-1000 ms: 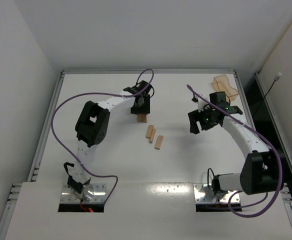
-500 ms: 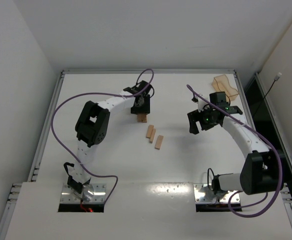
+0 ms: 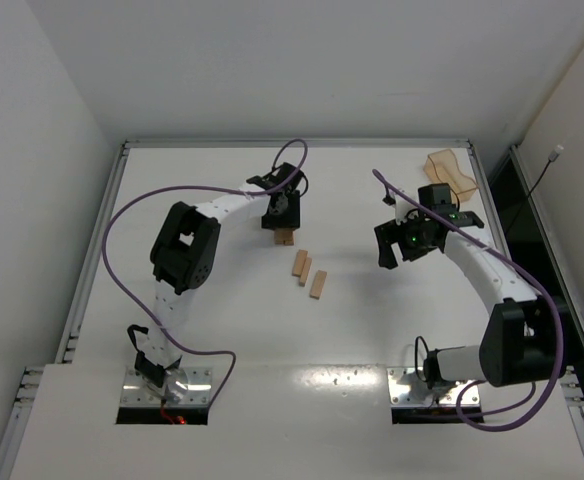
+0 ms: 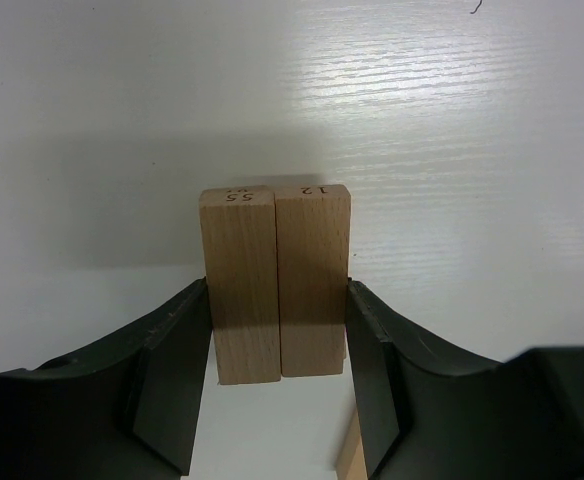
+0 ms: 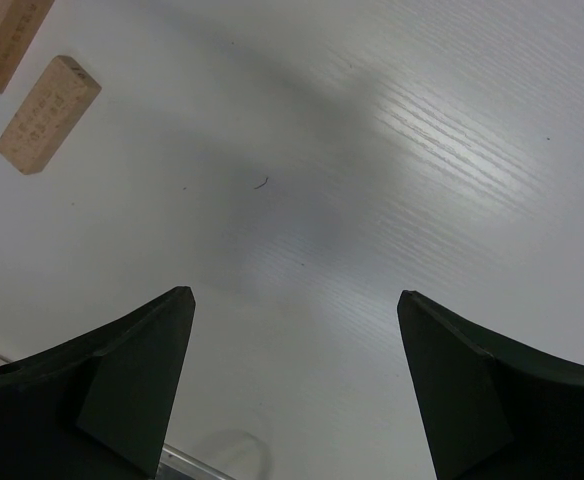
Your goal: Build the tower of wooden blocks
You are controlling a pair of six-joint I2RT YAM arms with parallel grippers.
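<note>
In the left wrist view two light tan wood blocks (image 4: 275, 282) lie side by side, and my left gripper (image 4: 277, 345) is shut on the pair, one finger against each outer side. A lower block (image 4: 350, 462) peeks out beneath at the lower right. In the top view this small tower (image 3: 286, 238) sits just under my left gripper (image 3: 283, 224). Three loose wood blocks (image 3: 307, 272) lie on the table below the tower. My right gripper (image 3: 396, 250) is open and empty to their right, above bare table. Two of the loose blocks (image 5: 48, 114) show at the top left of the right wrist view.
A translucent orange-tan plastic tray (image 3: 450, 173) stands at the back right corner. The white table (image 3: 202, 300) has raised edges on the left, back and right, and purple cables loop from both arms.
</note>
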